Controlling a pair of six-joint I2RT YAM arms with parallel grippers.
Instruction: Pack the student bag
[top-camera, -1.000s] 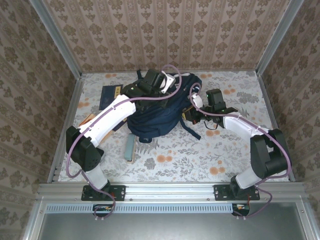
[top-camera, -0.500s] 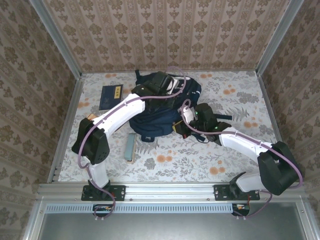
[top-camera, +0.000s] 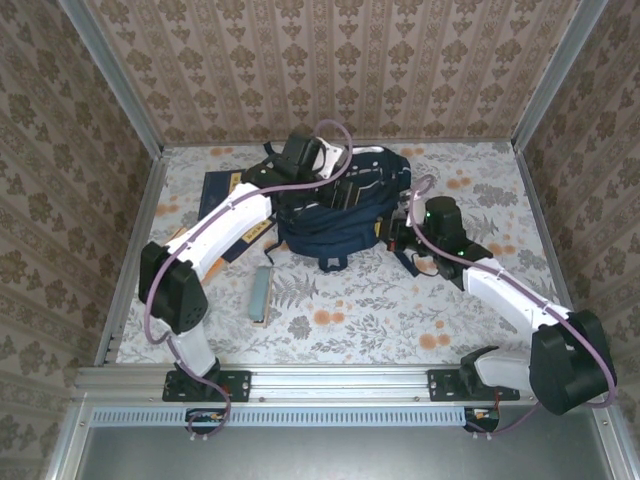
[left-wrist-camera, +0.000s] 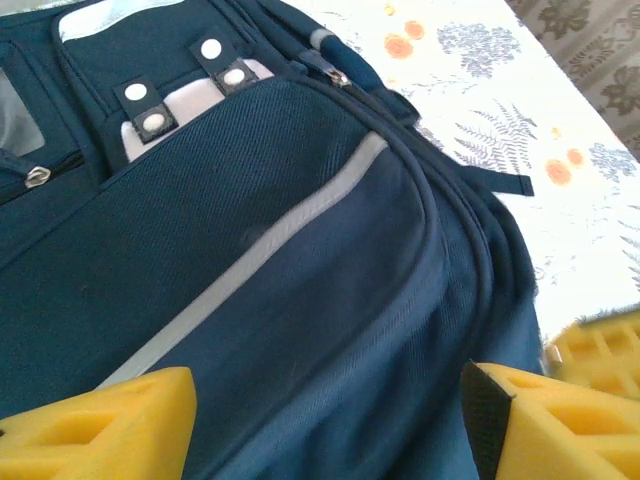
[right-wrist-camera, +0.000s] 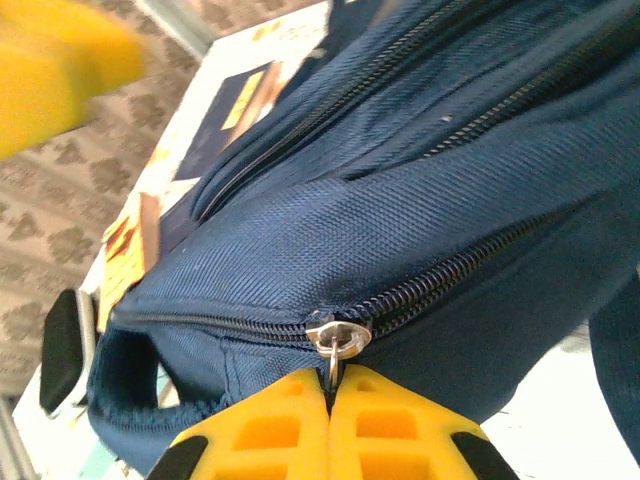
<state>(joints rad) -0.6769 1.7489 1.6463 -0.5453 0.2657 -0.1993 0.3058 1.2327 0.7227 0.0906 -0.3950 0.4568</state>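
Bag (top-camera: 340, 235) shifted right, R pincer (right-wrist-camera: 330, 392) pinching zip pull (right-wrist-camera: 337, 340), L pincer (left-wrist-camera: 330, 400) now parted over it

A surface (top-camera: 400, 300) covered in white cloth printed with orange blossoms and grey ferns. Beige damask-papered walls (top-camera: 330, 60) enclose its far side and both flanks. Aluminium posts (top-camera: 110, 75) rise at its far corners, and a metal rail (top-camera: 340, 378) runs along its near edge.

left arm (top-camera: 215, 235) extended; left pincer (left-wrist-camera: 325, 430) spread wide | right arm (top-camera: 500, 285) extended; right pincer (right-wrist-camera: 330, 400) clamped on zip pull (right-wrist-camera: 338, 338)
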